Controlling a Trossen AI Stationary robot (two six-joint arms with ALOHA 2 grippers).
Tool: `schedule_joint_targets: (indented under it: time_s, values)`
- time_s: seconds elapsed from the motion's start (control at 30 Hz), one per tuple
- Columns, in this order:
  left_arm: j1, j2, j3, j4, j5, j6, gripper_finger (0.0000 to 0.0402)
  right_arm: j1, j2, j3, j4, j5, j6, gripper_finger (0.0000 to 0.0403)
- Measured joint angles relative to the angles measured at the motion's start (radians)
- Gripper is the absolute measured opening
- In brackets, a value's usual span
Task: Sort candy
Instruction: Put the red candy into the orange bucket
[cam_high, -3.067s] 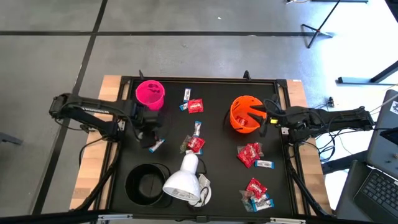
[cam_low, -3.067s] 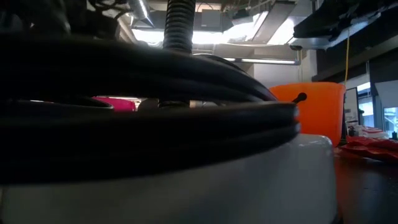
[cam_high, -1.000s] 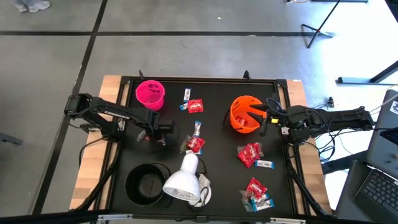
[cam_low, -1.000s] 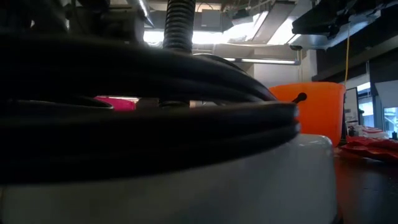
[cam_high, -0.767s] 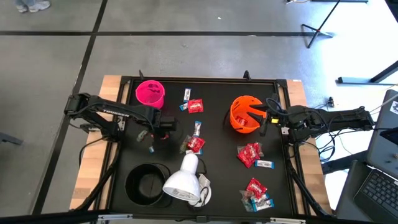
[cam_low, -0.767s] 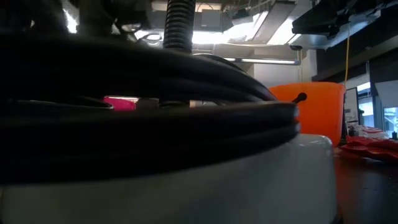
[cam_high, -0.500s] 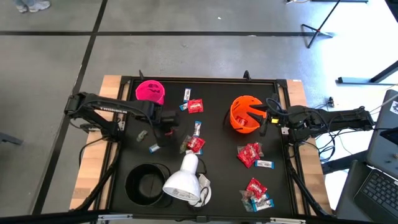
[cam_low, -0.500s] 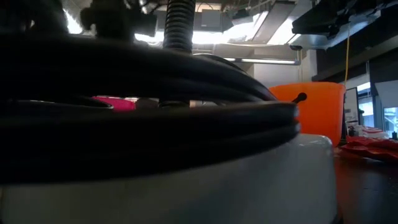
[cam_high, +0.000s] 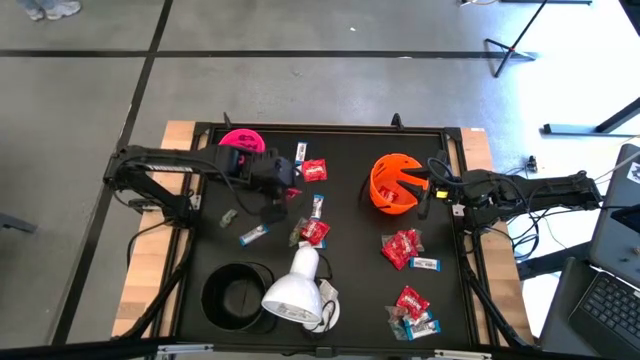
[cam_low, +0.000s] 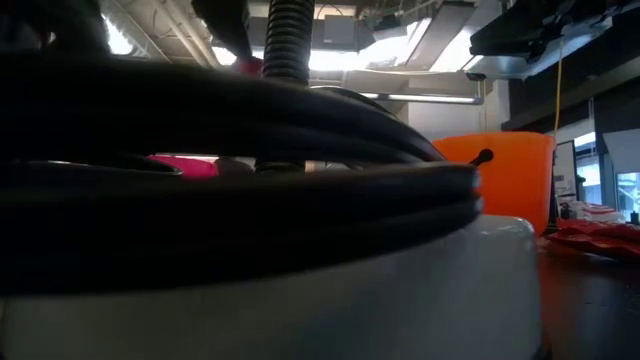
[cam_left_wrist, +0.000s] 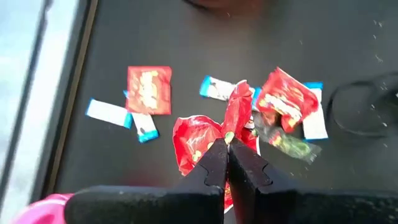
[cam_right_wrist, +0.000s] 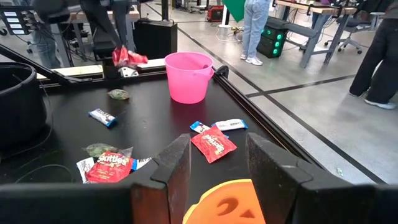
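Observation:
My left gripper (cam_high: 283, 187) hangs above the table just right of the pink cup (cam_high: 240, 139), shut on a red crinkly candy packet (cam_left_wrist: 198, 144). That packet also shows in the right wrist view (cam_right_wrist: 127, 58), clear of the table. More candy lies loose on the black table: red packets (cam_high: 313, 170) (cam_high: 402, 247), white-and-blue bars (cam_high: 253, 235) (cam_high: 301, 152) and a small greenish piece (cam_high: 228, 217). My right gripper (cam_high: 428, 190) stands open at the right rim of the orange cup (cam_high: 392, 183), nothing between its fingers. My left gripper pinches a crumpled part of the red packet (cam_left_wrist: 235, 118) between its two fingertips. The fingers come from above, slanting down. The rest of the packet hangs beside and below the fingertips, lifted clear of the table.
A black cup (cam_high: 238, 293) and a white lamp head (cam_high: 295, 285) stand at the near edge. More red packets and bars (cam_high: 412, 305) lie near the right corner. The table has a raised black rim (cam_high: 330, 127). People stand in the room beyond (cam_right_wrist: 252, 25).
My left gripper, shut all along, has risen from the table and gone toward the far edge and a little right, tipping less steeply. The red packet has come up with it, lifted clear. A white-and-blue bar and a small greenish piece stay where the gripper was.

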Motion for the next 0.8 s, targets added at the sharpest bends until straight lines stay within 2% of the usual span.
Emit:
schedule_joint_targets:
  time_s: [0.3, 0.8]
  values:
    - [0.001, 0.000, 0.012, 0.049, -0.017, 0.037, 0.0000, 0.000, 0.000, 0.000, 0.000, 0.000, 0.006, 0.0153]
    - [0.051, 0.000, 0.013, 0.280, -0.018, 0.170, 0.0000, 0.000, 0.042, 0.000, 0.035, -0.001, 0.008, 0.0153]
